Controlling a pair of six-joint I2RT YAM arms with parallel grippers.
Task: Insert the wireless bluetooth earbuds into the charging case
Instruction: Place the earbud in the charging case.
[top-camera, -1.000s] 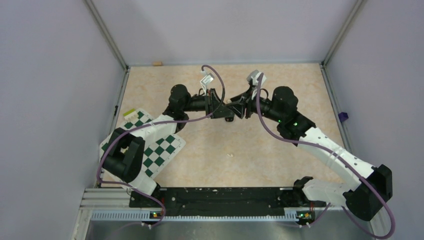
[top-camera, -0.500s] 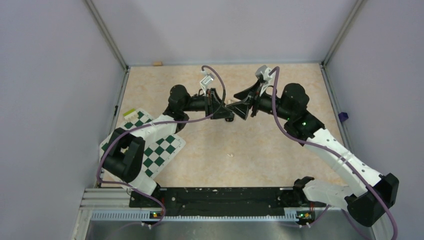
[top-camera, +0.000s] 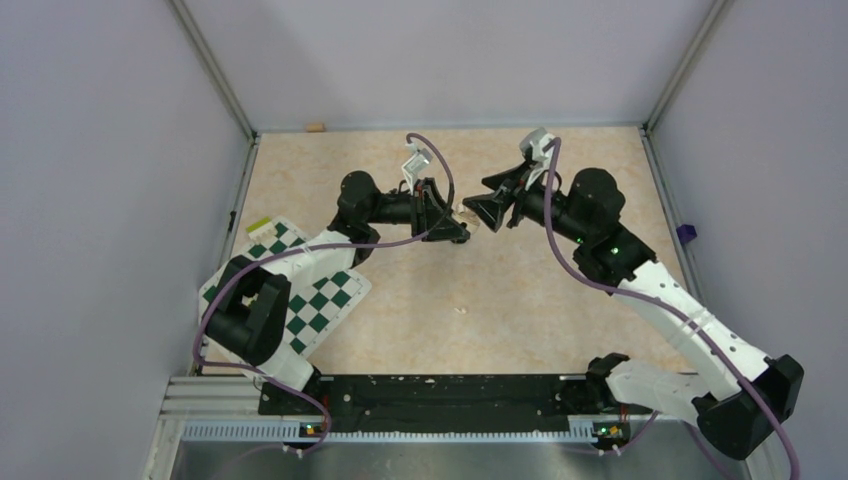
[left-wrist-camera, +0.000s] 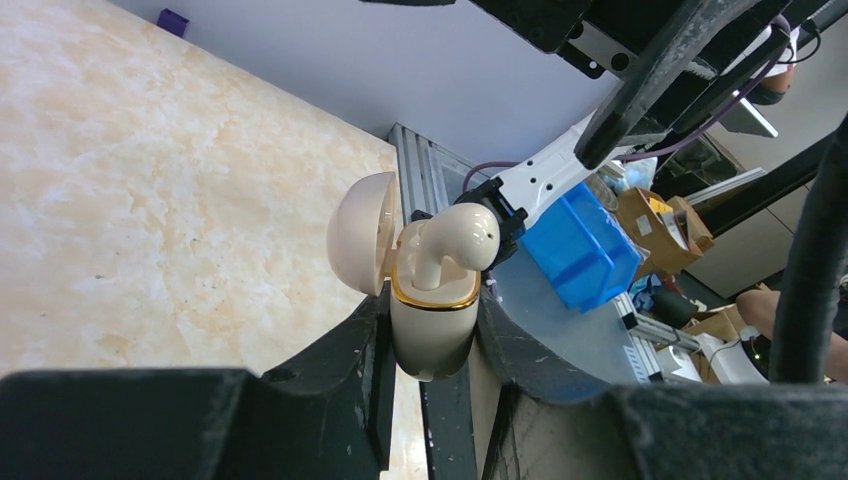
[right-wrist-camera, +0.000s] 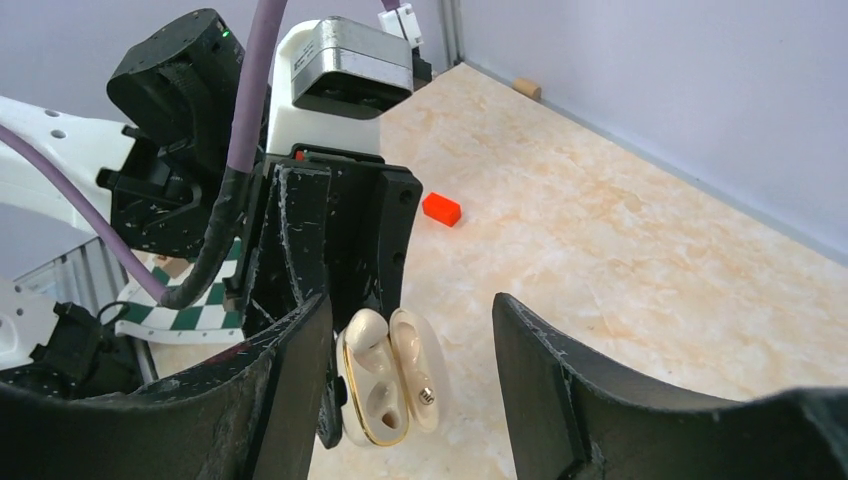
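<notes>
At the lower left of the top view the mat (top-camera: 335, 290) lies partly under my left arm, well apart from the work. The left gripper (top-camera: 458, 226) is clamped on the base of the case (left-wrist-camera: 430, 325). It holds the case off the table (top-camera: 520, 290) with the lid swung wide, so the wells face the other arm; I judge that is the reason for the sideways hold. One cream earbud (left-wrist-camera: 456, 238) sits in its well, bud up over the gold rim. In the right wrist view the well beside it looks bare, and the second earbud lies on the table, below the grippers in the top view. To the right, the right gripper (right-wrist-camera: 410, 305) is spread wide and carries nothing, its tips just beside the case, not touching. Room is tight between the two grippers and free elsewhere. The red block (right-wrist-camera: 441, 209) lies on the table beyond the left gripper, and the walls (top-camera: 450, 60) are well apart from both.
</notes>
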